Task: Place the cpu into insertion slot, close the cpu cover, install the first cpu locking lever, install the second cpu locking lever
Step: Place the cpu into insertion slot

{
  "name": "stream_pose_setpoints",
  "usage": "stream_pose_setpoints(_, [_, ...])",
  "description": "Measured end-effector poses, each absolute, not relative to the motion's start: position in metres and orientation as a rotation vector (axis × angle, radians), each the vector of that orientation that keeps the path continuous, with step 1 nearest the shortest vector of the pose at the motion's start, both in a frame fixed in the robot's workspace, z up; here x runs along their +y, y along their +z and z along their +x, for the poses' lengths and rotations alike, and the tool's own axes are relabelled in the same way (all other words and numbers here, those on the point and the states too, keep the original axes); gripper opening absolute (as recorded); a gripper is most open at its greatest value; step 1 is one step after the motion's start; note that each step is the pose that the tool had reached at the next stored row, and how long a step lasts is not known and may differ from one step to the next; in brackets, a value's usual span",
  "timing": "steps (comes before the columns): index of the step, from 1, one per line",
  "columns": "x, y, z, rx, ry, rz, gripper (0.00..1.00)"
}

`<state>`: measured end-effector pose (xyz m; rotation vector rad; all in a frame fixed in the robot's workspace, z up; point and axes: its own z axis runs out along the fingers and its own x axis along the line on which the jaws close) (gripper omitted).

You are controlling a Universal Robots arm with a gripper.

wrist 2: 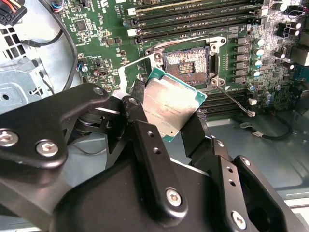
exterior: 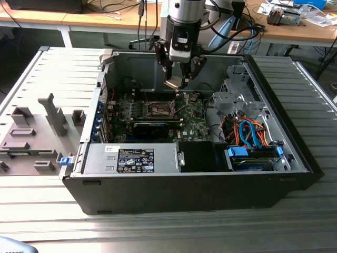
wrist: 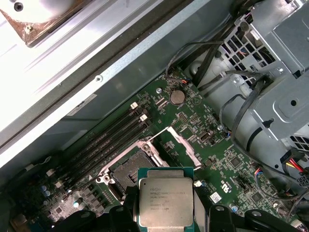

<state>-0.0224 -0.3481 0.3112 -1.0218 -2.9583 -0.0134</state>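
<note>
Fingers (wrist 2: 147, 145) clamp cpu (wrist 2: 171, 104) above the insertion slot (wrist 2: 186, 65).

The cpu (wrist: 165, 200) is pale silver with a teal-green border, and the gripper (wrist 2: 166, 116) is black with silver screw heads. The circuit board (wrist 2: 96, 29) is green, speckled with black and silver parts, and the insertion slot (wrist 2: 186, 65) has a dark brownish, finely dotted centre. The computer case (exterior: 184, 195) is black outside and grey within, with orange and blue cables (exterior: 253, 134), on a grey ribbed table (exterior: 158, 232).
</note>
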Motion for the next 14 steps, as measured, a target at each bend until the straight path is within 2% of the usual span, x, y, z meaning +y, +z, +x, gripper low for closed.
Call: stream_pose_setpoints(14, [-0.3480,0.3111,-0.0225,-2.953,-0.013,-1.038,0.55])
